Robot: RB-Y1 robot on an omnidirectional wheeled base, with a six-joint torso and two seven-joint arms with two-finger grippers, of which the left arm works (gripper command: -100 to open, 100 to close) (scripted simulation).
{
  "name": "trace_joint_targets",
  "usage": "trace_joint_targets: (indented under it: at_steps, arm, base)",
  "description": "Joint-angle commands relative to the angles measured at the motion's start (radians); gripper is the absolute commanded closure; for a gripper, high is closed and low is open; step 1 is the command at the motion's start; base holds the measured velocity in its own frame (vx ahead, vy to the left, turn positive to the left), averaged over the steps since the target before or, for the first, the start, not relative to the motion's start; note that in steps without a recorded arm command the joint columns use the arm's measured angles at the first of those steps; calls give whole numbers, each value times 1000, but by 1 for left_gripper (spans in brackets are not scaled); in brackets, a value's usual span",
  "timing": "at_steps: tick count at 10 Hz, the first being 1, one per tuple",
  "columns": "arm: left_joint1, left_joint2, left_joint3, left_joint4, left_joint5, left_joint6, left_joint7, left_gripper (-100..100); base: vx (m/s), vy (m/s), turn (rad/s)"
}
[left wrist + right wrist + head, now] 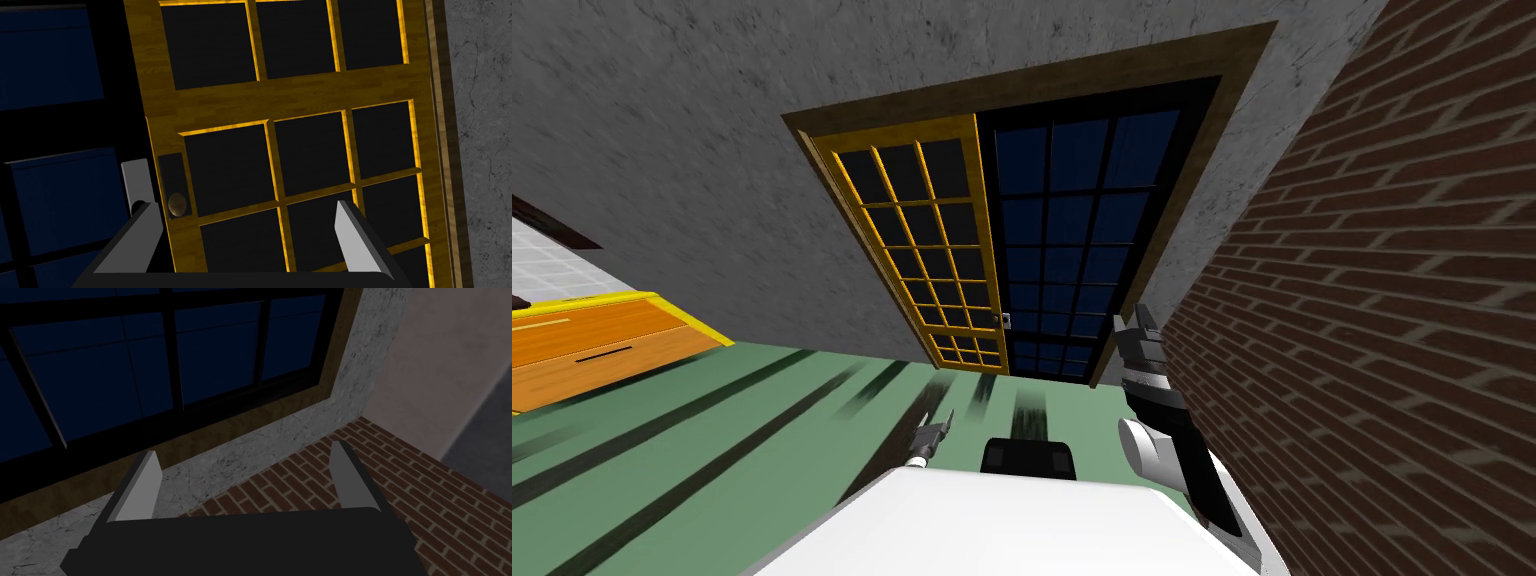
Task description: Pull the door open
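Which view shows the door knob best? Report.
Left wrist view: the knob sits large beside the left pincer. Head view shows it tiny on the yellow door's edge. Right wrist view faces blue panes.

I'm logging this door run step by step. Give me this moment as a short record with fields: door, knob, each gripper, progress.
door: yellow glazed door leaf, looks shut in its brown frame, dark leaf beside it
knob: round knob on a dark plate at the yellow leaf's edge
left gripper: open, aimed at the yellow leaf, knob just inside one finger, no contact
right gripper: open, raised near the brick wall
progress: knob not yet grasped
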Motion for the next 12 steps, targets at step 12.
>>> trace_joint_targets:
  at_steps: [12]
  arm:
    - [-187, -38, 41, 97, 86, -18, -62, -100]
  base:
    - [73, 50, -87]
